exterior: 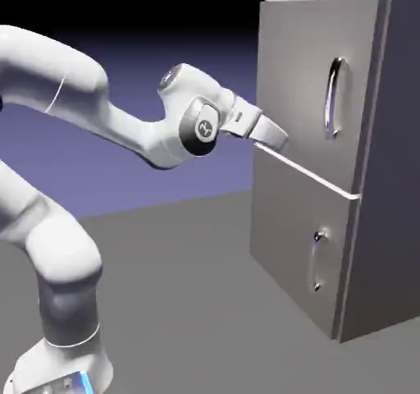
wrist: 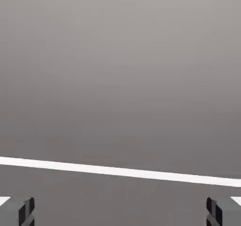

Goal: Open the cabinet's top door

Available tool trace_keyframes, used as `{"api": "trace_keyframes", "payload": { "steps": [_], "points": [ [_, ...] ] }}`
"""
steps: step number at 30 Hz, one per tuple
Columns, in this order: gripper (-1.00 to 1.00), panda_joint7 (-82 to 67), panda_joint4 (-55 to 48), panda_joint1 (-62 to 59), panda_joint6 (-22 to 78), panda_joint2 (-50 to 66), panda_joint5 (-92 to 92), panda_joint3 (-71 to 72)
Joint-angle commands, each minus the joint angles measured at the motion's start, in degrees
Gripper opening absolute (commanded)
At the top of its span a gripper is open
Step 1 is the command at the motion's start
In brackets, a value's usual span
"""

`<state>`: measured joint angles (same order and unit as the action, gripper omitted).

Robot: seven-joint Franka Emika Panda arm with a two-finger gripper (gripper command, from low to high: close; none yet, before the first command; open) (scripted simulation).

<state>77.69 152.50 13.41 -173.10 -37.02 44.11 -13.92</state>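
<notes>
The grey metal cabinet (exterior: 392, 179) stands at the exterior view's right. Its top door (exterior: 299, 72) lies flush and shut, with a long vertical chrome handle (exterior: 334, 97) near its right edge. My gripper (exterior: 277, 140) sits close against the front near the door's lower left corner, well left of and below that handle. In the hand view grey door metal (wrist: 120, 69) fills the picture. A pale seam line (wrist: 120, 171) crosses low down. Both fingertips (wrist: 19, 212) show far apart at the bottom corners, and the gripper (wrist: 120, 214) is open with nothing between them.
Below the seam is the shorter bottom door (exterior: 291, 245) with its own small chrome handle (exterior: 317, 261). The grey table (exterior: 189, 302) stretches between the arm's base and the cabinet.
</notes>
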Motion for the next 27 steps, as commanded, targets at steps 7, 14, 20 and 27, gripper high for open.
{"api": "trace_keyframes", "payload": {
  "steps": [7,14,20,27],
  "points": [
    [0.0,13.94,-3.36,5.03,0.36,-1.73,17.45,-5.51],
    [0.0,27.87,-6.73,10.07,0.72,-3.45,34.89,-11.01],
    [0.0,39.81,-9.61,14.38,1.03,-4.93,49.85,-15.73],
    [0.0,53.75,-12.97,19.41,1.38,-6.66,67.29,-21.23]
  ]
}}
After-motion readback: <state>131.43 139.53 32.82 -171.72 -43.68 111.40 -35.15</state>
